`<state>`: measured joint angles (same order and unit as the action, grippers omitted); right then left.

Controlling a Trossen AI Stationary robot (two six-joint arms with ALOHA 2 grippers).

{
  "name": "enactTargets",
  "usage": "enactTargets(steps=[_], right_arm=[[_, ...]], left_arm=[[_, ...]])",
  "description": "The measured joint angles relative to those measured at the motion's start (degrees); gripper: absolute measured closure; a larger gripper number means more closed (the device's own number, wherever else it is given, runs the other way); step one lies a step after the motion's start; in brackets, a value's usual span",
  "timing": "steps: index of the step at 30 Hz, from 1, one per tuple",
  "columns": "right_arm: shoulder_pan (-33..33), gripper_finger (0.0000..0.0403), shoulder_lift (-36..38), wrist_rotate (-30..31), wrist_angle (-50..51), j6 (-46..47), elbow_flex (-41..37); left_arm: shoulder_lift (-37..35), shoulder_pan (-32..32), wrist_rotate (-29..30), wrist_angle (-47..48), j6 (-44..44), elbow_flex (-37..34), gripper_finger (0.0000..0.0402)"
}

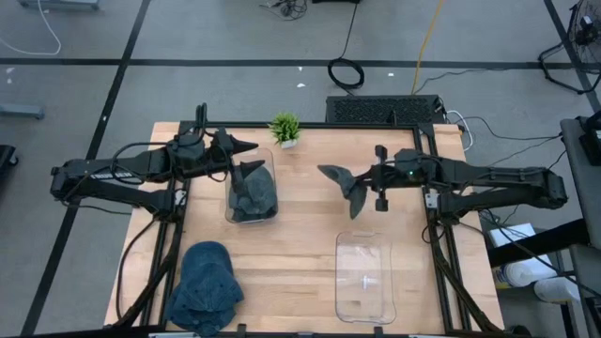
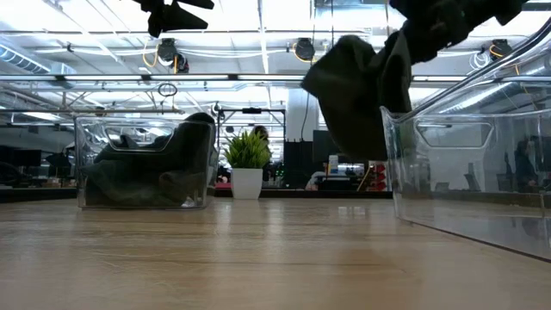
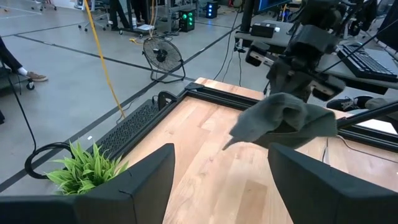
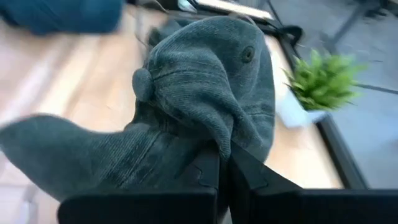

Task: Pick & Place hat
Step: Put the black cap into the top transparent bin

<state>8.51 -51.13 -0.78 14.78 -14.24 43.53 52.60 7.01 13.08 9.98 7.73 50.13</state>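
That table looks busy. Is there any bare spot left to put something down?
Yes: the bare wood between the full bin and the empty bin, below the hat held in the right claw. The strip right of the plant is free too. It is crowded around the left claw and the blue hats.

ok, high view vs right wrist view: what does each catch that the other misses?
High view only: the left gripper open above the full bin, the empty clear bin and the whole blue hat pile at the table's front. Right wrist only: the right gripper shut on the grey hat, showing its corduroy ribbing and top button. Both: that hat held clear of the table, and the small plant.
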Motion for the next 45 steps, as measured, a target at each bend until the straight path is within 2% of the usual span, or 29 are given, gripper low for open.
enactTargets(steps=[9,16,23,29,34,37,41,45], right_arm=[[0.02,0.0403,-0.33,-9.89,-7.52,1.18,-1.0],[0.02,0.0403,-0.31,-14.49,-16.04,1.05,-2.08],[0.02,0.0403,-0.33,-14.36,-17.51,-0.28,-2.14],[0.02,0.0403,-2.04,-14.21,-23.03,-2.18,-2.16],[0.0,0.0403,-5.49,-13.95,-27.82,-3.61,-2.14],[0.0,0.0403,-7.87,-10.4,-29.98,-5.83,-2.16],[0.0,0.0403,-10.58,-0.7,-32.07,-12.19,-2.16],[0.0,0.0403,-12.77,11.66,-37.21,-19.13,-2.16]], left_arm=[[0.0,0.0,0.0,0.0,0.0,0.0,0.0133],[-0.02,0.0,0.0,0.01,0.0,0.0,0.0133],[-0.01,0.0,0.01,-1.78,0.46,0.0,0.0133],[1.78,0.0,0.06,-4.01,9.18,-0.06,0.0133],[3.92,0.5,2.45,-4.31,13.75,-0.04,0.0133],[6.41,0.48,-1.7,-6.96,18.22,-0.04,0.0133],[9.99,0.45,-14.28,-16.47,18.58,-0.04,0.0133],[12.39,0.35,-14.77,-21.91,20.48,-0.02,0.0133]])
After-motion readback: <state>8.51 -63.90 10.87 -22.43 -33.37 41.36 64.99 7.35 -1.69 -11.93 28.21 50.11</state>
